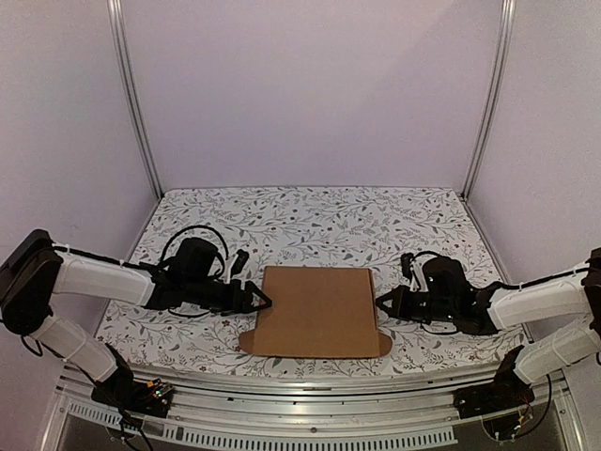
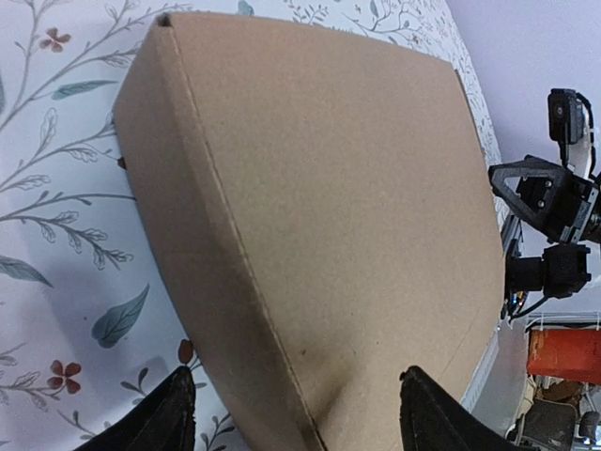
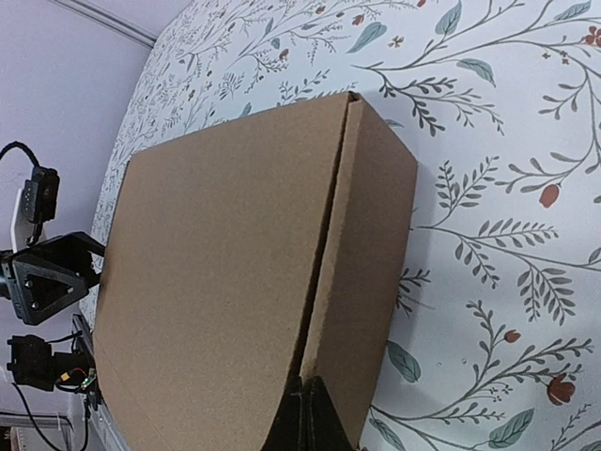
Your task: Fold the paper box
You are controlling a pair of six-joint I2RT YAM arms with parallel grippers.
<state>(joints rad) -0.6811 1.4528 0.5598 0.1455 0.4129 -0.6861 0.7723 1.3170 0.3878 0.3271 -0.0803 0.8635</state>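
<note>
The paper box (image 1: 319, 310) is plain brown cardboard and lies closed and flat in the middle of the floral table, with small tabs sticking out at its near corners. My left gripper (image 1: 262, 299) is open at the box's left side. In the left wrist view the box (image 2: 329, 188) fills the space between the two fingertips (image 2: 169, 413). My right gripper (image 1: 380, 305) is shut, its tip against the box's right side. In the right wrist view the closed fingers (image 3: 308, 413) touch the seam between lid and side wall of the box (image 3: 216, 272).
The floral tablecloth (image 1: 310, 221) covers the table. A metal rail (image 1: 310, 390) runs along the near edge. Pale walls and two upright posts (image 1: 136, 103) enclose the back and sides. The right arm (image 2: 554, 202) shows beyond the box in the left wrist view.
</note>
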